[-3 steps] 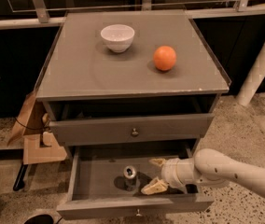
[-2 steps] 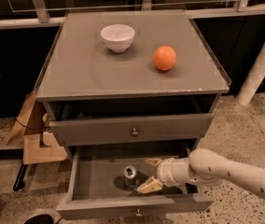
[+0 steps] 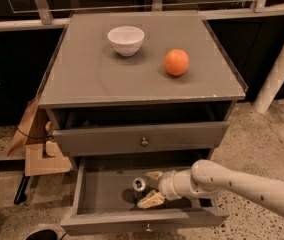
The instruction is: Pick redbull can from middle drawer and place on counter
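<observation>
Jaws (spread apart) inside the middle drawer (image 3: 102, 196), just beside the redbull can (image 3: 139, 185).

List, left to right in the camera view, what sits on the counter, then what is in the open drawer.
counter: bowl → orange. open drawer: can → gripper, fingers spread, reaching in from the right.
</observation>
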